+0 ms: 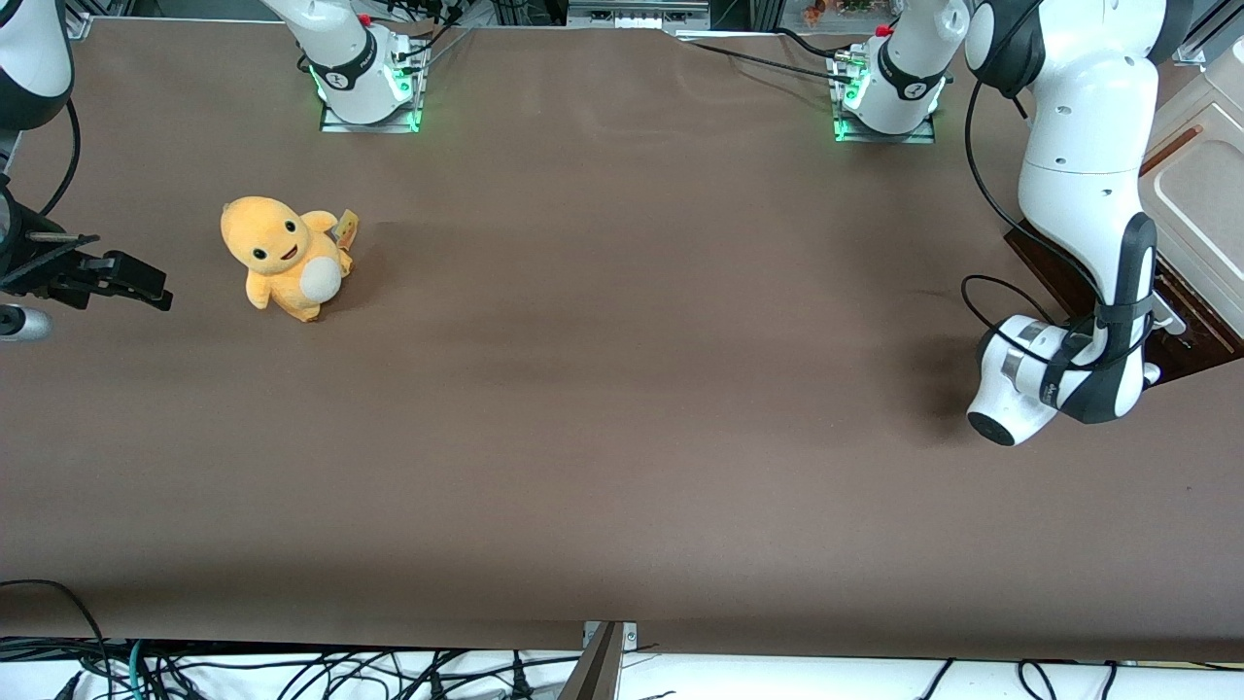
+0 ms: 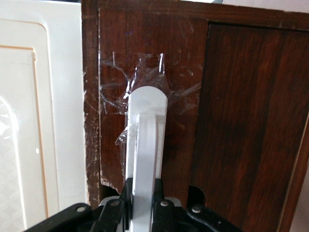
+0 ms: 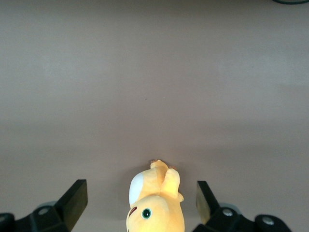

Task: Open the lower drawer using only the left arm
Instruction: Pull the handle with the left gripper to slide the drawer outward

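Where the drawer (image 2: 159, 72) carries its white handle (image 2: 146, 145), we log the gripper (image 2: 144, 205) clenched around that handle.

The left arm (image 1: 1084, 185) reaches down at the working arm's end of the table, forearm dropping steeply, wrist bent low and level, its black claw (image 2: 143, 205) clamped with a finger on each side of the white bar handle (image 2: 146, 159).

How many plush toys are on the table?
1. The orange plush toy sits toward the parked arm's end of the table, while the gripper is at the lower drawer's white handle.
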